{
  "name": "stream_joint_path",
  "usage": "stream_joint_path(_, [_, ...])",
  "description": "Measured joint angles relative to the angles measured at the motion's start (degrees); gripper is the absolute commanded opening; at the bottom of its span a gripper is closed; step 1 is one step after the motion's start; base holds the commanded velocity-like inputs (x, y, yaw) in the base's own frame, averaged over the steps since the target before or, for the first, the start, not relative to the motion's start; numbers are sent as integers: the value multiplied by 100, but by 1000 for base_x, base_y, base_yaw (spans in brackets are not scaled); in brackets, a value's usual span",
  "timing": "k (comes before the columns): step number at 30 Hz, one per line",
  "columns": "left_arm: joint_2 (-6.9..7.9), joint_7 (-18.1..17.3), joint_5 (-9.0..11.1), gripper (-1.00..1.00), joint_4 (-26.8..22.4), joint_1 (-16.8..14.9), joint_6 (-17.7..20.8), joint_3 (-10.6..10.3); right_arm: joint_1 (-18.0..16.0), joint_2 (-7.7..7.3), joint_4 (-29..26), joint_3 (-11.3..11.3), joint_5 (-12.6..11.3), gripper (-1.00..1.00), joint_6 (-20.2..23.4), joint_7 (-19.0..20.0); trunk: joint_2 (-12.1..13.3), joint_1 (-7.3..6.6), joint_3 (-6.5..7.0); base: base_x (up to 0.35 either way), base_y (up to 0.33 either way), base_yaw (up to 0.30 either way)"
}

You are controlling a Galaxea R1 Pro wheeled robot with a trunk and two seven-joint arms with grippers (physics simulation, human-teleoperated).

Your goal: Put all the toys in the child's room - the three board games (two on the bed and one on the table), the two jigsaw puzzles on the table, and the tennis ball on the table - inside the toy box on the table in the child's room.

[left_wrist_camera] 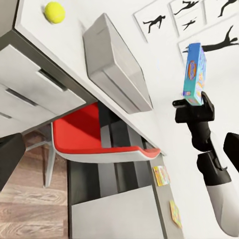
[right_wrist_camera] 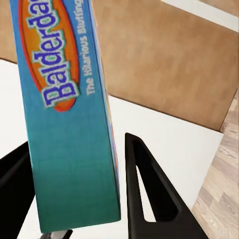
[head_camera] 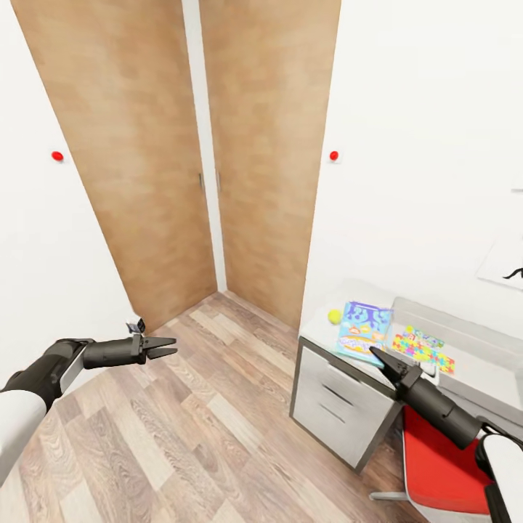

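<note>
My right gripper [head_camera: 383,359] is shut on a blue board game box [head_camera: 363,330], held upright on edge above the table's [head_camera: 317,328] near end; the box [right_wrist_camera: 69,114] reads "Balderdash" between the fingers. From the left wrist view the same gripper [left_wrist_camera: 191,102] lifts the box [left_wrist_camera: 194,73] in the air. A yellow-green tennis ball [head_camera: 334,316] [left_wrist_camera: 54,12] rests on the table corner. The light grey toy box [head_camera: 476,338] [left_wrist_camera: 117,64] stands further along. A bright jigsaw puzzle [head_camera: 423,349] shows by it; whether inside or beside, I cannot tell. My left gripper [head_camera: 168,347] hangs open over the floor.
Wooden double doors [head_camera: 218,145] fill the far wall. A red-and-white chair [head_camera: 443,472] [left_wrist_camera: 94,139] is tucked under the table beside the white drawers [head_camera: 334,399]. Two small colourful flat boxes [left_wrist_camera: 162,175] lie on the bed beyond the table. Wood-plank floor [head_camera: 181,436] lies open on the left.
</note>
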Motion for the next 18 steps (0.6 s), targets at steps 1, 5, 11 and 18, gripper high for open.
stream_joint_path(1, [0, -1, 0, 100, 1, 0, 0, 2, 4, 1, -6, -89, -6, -100, 58, 68, 0, 0, 0, 0, 0, -65])
stream_joint_path(5, [0, 0, 0, 100, 1, 1, 0, 5, 10, -1, -7, -315, 9, -100, 153, 255, 0, 0, 0, 0, 0, -26])
stream_joint_path(11, [0, -3, 0, 100, -1, 1, 0, 3, 14, -6, 18, -606, 7, -100, 191, 302, 0, 0, 0, 0, 14, -3])
stream_joint_path(18, [0, -3, 0, 100, -2, 0, 0, -2, 15, -1, 48, -1138, -3, -100, 367, 303, 0, 0, 0, 0, 56, -2])
